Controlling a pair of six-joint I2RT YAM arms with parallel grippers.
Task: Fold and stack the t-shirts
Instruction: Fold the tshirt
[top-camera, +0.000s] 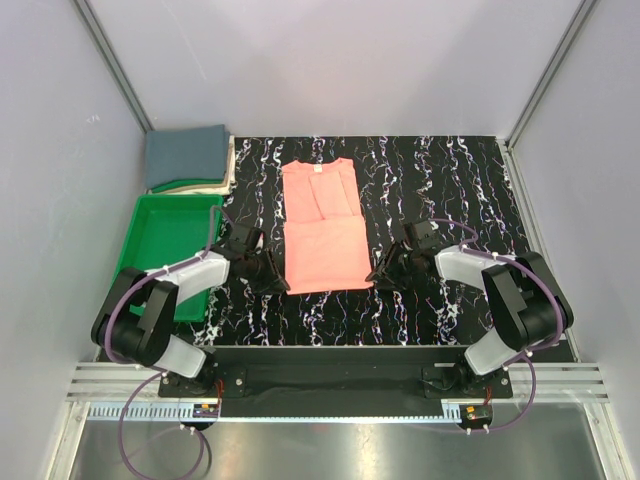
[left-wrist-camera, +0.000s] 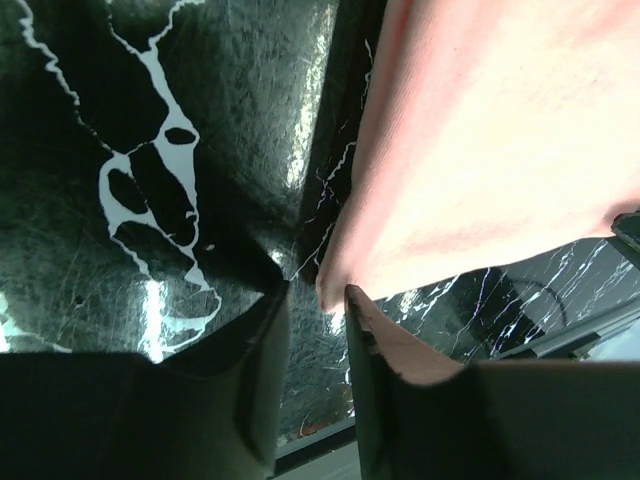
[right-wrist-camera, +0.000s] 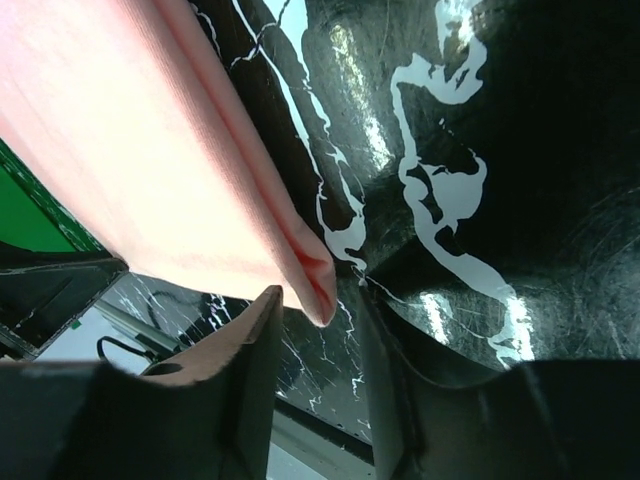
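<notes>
Black marble-look table (top-camera: 440, 190): salmon-pink t-shirt (top-camera: 322, 230) lies flat mid-table, sleeves folded in, collar twd far side. Green tray (top-camera: 165, 235) at left edge. Just beyond it, far-left corner, slate blue-grey t-shirt (top-camera: 187, 155) sits folded on cream cloth (top-camera: 222, 178). Left gripper (left-wrist-camera: 312, 295) low at pink shirt's near-left corner, jaws apart, cloth tip in the gap, not pinched. Right gripper (right-wrist-camera: 320, 292) same at near-right corner, jaws apart.

Your left arm (top-camera: 140, 325) and right arm (top-camera: 515, 295) match: black joints, pale grey shells, purple cables (top-camera: 125, 440) looping out, black bases (top-camera: 200, 375). Up close, your fingers (left-wrist-camera: 255, 400) are dark and matte.
</notes>
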